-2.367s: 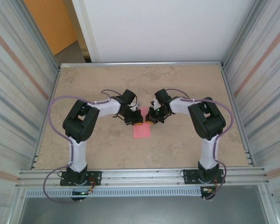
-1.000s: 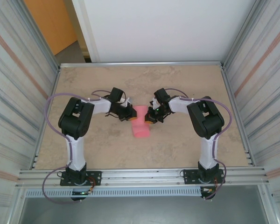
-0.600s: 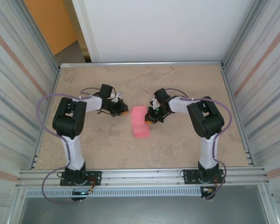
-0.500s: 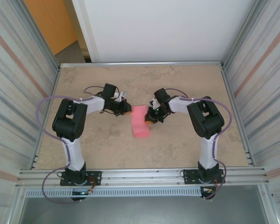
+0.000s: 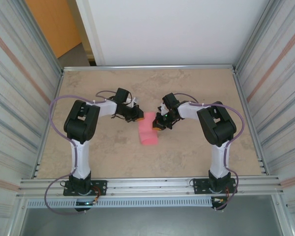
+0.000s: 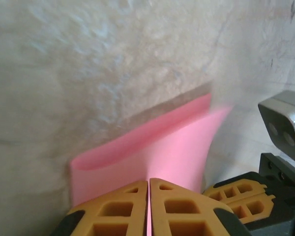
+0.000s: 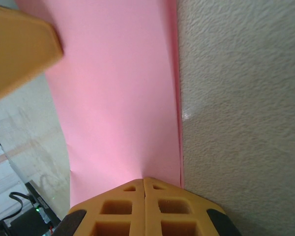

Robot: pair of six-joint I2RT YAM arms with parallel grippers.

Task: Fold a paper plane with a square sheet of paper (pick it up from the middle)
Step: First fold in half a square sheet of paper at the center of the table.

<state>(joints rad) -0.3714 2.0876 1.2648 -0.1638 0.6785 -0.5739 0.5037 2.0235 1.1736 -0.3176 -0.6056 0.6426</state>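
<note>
Fingers (image 6: 119,212) of the left gripper (image 5: 136,116) are pressed together at the left edge of the pink sheet of paper (image 5: 148,132). The sheet lies curled over, mid-way across the table (image 5: 201,155). At its right edge the right gripper (image 5: 159,124) is closed too; whether either pinches it, I cannot tell.

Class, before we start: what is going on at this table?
Two robot arms are working on the square sheet of paper, which lies loosely folded over on the table. The right gripper, shut, sits at its right edge; the left gripper, also shut, is at its far left corner. The fold bulges, not yet creased flat.
</note>
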